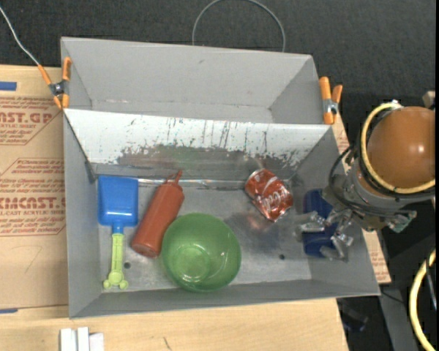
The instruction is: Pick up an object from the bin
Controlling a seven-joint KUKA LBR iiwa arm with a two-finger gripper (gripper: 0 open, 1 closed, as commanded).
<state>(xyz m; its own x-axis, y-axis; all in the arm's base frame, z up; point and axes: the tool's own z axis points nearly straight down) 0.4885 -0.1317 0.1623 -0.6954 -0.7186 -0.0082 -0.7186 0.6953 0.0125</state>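
Observation:
My gripper point(318, 225) hangs over the bin's right sloping wall, low on the right side. Its clear, greyish fingers point(318, 202) stand apart with a blue object between them. A crushed red soda can point(269, 194) lies just to its left on the bin floor, apart from the fingers. Further left a green bowl point(201, 253) sits upright near the front wall.
A red squeeze bottle point(159, 216) lies slanted beside the bowl's left rim. A blue toy shovel point(118, 203) with a light green handle lies along the left wall. Bare floor shows between the can, the bowl and the gripper.

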